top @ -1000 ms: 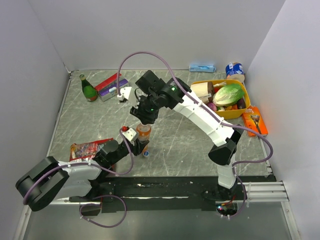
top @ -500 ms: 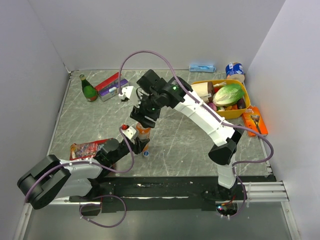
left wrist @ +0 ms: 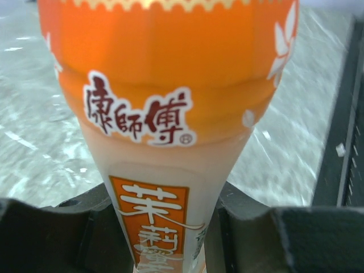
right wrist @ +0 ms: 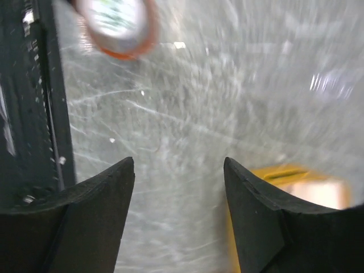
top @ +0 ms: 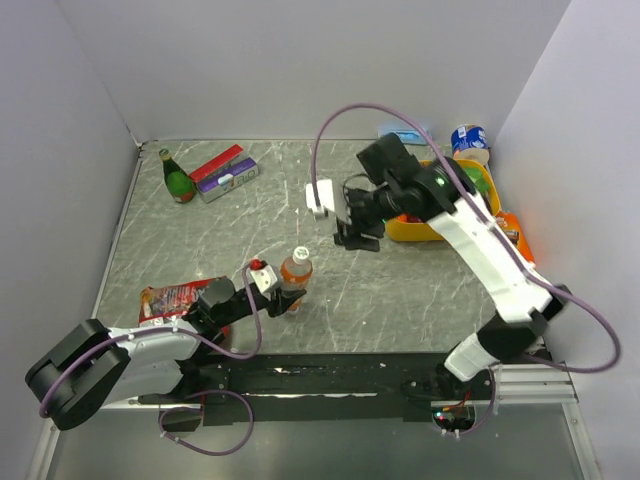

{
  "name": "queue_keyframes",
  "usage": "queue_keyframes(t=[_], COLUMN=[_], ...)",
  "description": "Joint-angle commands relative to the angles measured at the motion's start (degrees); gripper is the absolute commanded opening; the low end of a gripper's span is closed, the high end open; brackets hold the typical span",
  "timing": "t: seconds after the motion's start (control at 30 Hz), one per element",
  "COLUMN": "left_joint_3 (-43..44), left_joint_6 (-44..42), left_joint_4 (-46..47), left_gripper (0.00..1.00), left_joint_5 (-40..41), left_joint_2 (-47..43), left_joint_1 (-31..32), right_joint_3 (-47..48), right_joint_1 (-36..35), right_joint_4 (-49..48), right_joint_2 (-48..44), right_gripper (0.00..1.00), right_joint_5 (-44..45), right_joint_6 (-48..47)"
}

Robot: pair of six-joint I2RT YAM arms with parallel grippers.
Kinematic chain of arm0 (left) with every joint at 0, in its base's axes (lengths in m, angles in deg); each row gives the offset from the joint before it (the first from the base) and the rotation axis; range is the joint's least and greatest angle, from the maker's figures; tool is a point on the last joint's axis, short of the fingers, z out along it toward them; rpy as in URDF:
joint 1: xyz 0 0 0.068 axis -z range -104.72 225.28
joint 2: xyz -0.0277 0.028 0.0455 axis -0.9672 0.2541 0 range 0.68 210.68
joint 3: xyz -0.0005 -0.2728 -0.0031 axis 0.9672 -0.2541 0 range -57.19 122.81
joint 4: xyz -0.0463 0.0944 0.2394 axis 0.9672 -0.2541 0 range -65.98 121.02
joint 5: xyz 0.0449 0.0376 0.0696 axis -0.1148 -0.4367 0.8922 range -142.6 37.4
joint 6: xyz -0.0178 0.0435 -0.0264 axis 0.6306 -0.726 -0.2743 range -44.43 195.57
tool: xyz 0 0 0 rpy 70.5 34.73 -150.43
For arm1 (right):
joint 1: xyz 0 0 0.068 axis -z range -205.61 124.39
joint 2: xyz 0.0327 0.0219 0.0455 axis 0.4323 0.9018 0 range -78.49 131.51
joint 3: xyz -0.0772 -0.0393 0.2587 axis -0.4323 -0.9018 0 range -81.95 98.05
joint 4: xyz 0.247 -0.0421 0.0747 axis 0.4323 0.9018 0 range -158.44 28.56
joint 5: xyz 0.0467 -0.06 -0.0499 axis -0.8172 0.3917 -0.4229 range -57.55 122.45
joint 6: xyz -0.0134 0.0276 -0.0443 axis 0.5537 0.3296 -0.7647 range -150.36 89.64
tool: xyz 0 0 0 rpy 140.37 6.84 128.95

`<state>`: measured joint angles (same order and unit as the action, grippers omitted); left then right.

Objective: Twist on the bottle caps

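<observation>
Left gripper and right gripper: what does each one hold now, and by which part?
The left gripper is shut on the bottle, gripping the narrow lower part of its body between both fingers. The right gripper is open and holds nothing.

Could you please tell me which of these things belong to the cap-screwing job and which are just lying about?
Job: orange drink bottle, whitish cap on its top, left gripper shut on the bottle, right gripper open and empty.
Lying about: green glass bottle, red box, snack packet, yellow basket, can.
</observation>
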<state>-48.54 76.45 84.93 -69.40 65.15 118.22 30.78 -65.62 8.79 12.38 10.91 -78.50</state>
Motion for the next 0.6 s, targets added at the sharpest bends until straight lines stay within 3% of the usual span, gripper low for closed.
queue_keyframes(t=[0.0, 0.2, 0.57], left_joint_3=[2.0, 4.3, 5.6], left_joint_6=[-8.2, -14.8, -18.6], left_joint_4=[-4.9, -11.3, -13.9], left_gripper=[0.01, 0.01, 0.01], left_joint_5=[-10.3, -14.2, -17.4], left_joint_2=[-1.1, -1.7, -2.1], left_joint_1=[-0.1, 0.0, 0.0], right_joint_3=[-2.9, -10.6, -12.2], right_joint_1=[-6.5, -13.9, -16.7], right_joint_4=[1.0, -0.7, -3.9], right_joint_2=[-7.4, -11.8, -9.0], right_gripper=[0.69, 0.66, 0.61], right_joint_5=[-7.2, -8.3, -8.2], right_joint_6=[-20.5, -31.1, -30.5])
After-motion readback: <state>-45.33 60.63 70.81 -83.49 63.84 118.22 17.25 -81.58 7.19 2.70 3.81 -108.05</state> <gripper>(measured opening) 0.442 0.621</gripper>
